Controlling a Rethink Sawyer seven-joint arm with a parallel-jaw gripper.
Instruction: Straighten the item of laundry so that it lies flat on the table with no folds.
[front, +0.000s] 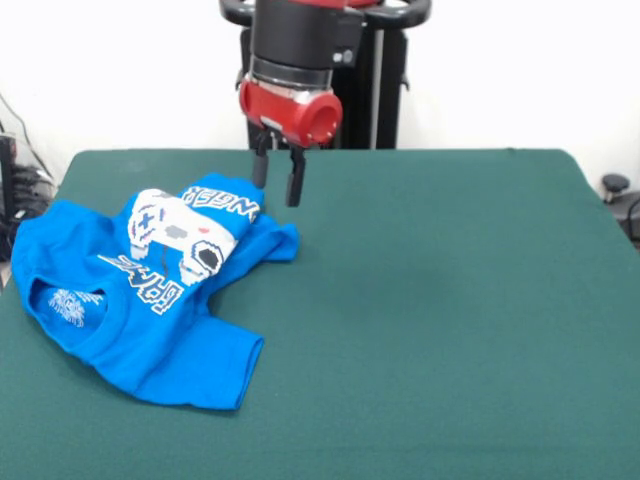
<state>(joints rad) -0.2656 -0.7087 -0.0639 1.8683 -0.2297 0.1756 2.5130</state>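
Front view: my gripper (278, 181) hung with fingers apart, empty, over the bunched far hem of the blue T-shirt (150, 290), which lay crumpled below them on the green table (450, 320), poised to pinch and pull.

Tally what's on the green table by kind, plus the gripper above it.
Bright blue crumpled T-shirt with white game controller print: 1
Dark green felt-covered table: 1
Black two-fingered gripper on the red and black arm, open, empty, over the shirt's far edge: 1
Total: 3
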